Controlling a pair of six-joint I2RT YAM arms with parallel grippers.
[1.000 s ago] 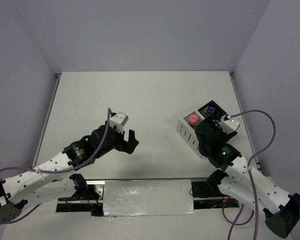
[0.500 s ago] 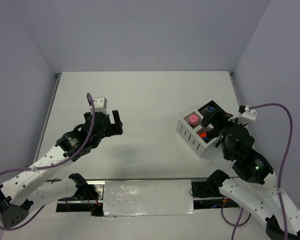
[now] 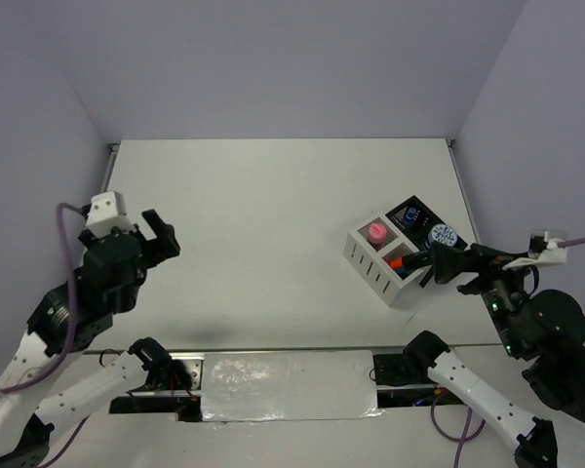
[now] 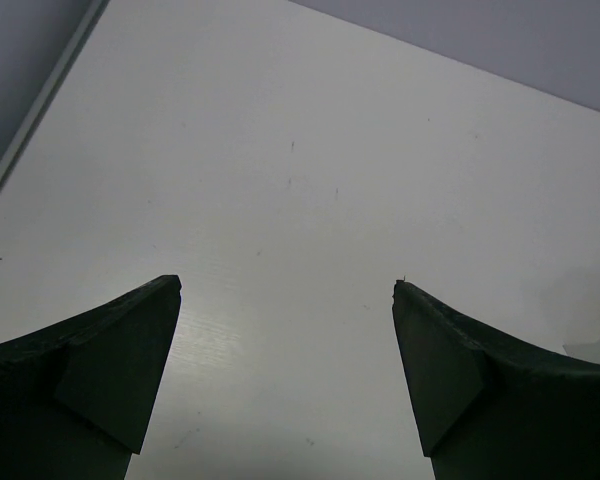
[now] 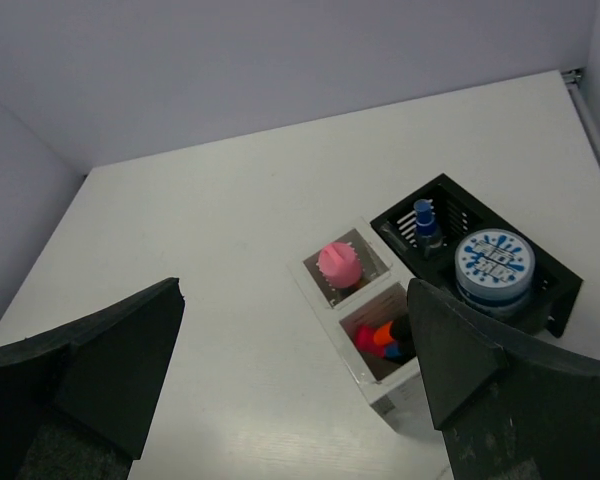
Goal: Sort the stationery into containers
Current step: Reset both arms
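At the right side of the desk point(image 3: 273, 195) we find the white organizer point(image 3: 364, 255) just ahead of the right gripper point(image 5: 293, 285), whose jaws stand wide apart and hold nothing. Past them we see the pink-capped tube point(image 5: 338, 262) upright in one white cell and the highlighters point(image 5: 384, 338) in the next. A blue tub point(image 5: 493, 262) sits beside the tiny bottle point(image 5: 425, 215) in the black compartment point(image 5: 555, 285). The left gripper point(image 4: 287, 285), equally wide and empty, hangs well apart at the desk's left. No loose item shows, so we judge the sorting done; any further reach would fall to the right arm.
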